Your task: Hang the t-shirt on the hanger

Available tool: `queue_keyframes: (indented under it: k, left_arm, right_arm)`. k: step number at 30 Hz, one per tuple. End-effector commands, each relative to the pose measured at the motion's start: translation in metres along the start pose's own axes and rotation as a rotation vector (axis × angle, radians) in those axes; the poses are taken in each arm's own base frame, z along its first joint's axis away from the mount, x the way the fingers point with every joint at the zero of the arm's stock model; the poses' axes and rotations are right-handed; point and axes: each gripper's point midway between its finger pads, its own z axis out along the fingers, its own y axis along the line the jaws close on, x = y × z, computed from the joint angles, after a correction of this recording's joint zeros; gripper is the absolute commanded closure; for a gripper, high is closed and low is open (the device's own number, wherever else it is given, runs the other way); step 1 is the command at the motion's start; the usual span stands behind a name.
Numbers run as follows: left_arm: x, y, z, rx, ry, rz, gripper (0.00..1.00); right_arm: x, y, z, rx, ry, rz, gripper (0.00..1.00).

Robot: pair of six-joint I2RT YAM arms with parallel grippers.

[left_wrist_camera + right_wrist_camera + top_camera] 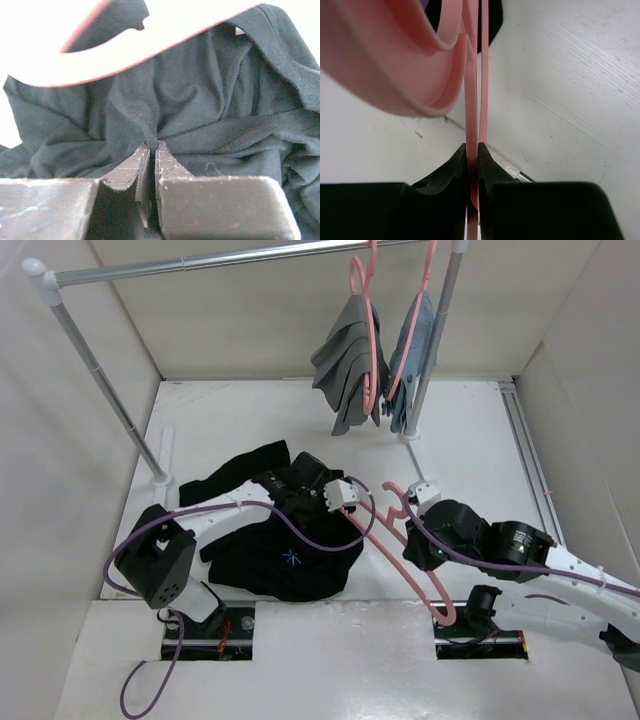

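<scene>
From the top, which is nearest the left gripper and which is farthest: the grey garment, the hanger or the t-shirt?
1. t-shirt: pinched in the left gripper.
2. hanger: just to its right.
3. grey garment: far back, hanging.

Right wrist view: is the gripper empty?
No, the right gripper is shut on a thin bar of the pink hanger, which runs up from between its tips.
</scene>
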Motion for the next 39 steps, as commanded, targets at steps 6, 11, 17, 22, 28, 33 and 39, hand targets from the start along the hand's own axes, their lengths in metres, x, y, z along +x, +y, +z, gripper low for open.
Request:
queue_keyframes:
  k: [6,11,17,22,28,33,39]
  left_arm:
    - [-0.059,0.028,-0.059,-0.082,-0.130,-0.017,1.00]
    - [-0.066,0.019,-0.071,-0.032,-0.141,-0.017,1.00]
    - [-0.066,0.034,-0.078,-0.103,-0.116,0.005,1.00]
    - [-0.038,0.041,-0.057,-0.117,-0.014,0.011,1.00]
    - [-0.040,0.054,-0.038,-0.128,-0.008,-0.063,1.00]
    - [-0.079,0.064,-0.049,-0.123,-0.108,-0.103,1.00]
    - [-0.084,0.058,-0.056,-0.091,-0.118,-0.102,1.00]
  right_arm:
    - [-0.008,0.029,-0.035,-0.224,-0.040,-0.110,1.00]
    - [-0.010,0.033,-0.034,-0.254,-0.077,-0.106,1.00]
    - [-0.005,0.027,-0.034,-0.212,-0.037,-0.087,1.00]
    - [-0.010,-0.018,-0.067,0.001,-0.077,0.005,1.00]
    - [-0.016,-0.009,-0.086,-0.116,-0.197,0.045,1.00]
    - [-0.004,0.012,-0.064,-0.203,-0.117,-0.002,1.00]
    - [0.000,0.016,-0.039,-0.172,-0.043,-0.068,1.00]
